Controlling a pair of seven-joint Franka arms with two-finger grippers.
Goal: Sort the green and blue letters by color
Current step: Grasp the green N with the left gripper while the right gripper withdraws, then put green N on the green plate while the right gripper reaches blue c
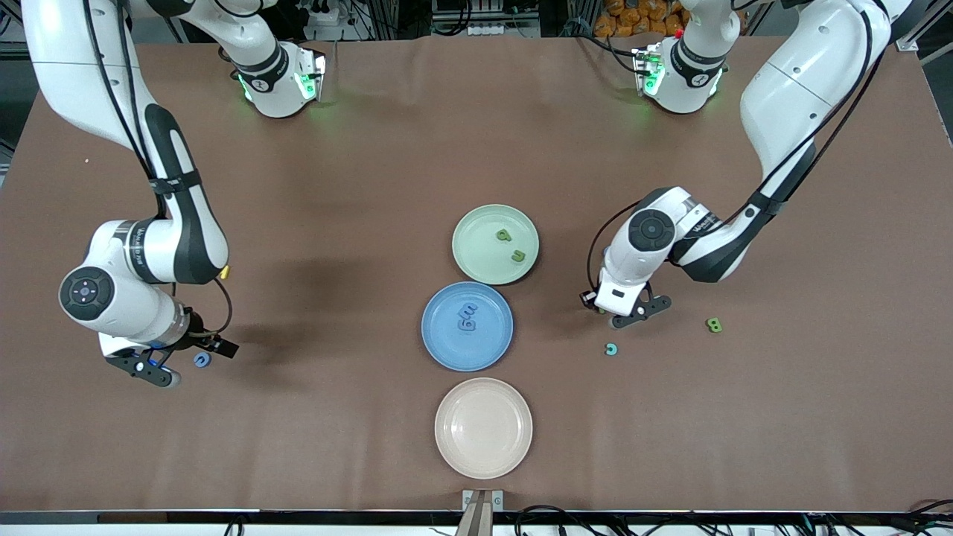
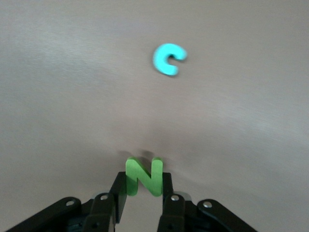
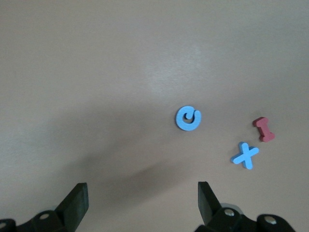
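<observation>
Green N (image 2: 144,176), chunky foam-like block, pinched between left gripper (image 2: 143,200) fingers; right gripper (image 3: 142,203) fingers wide over matte table.

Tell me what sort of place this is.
Probably a robotics lab set up for recording sorting trials. Two white robot arms are mounted along one edge of a brown-covered table; three plates and small foam letters lie on it; cables and equipment racks line the edge by the arms' bases.

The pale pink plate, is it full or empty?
Empty. The pale pink plate shows only its bare surface; the letters lie on the green plate and blue plate.
</observation>
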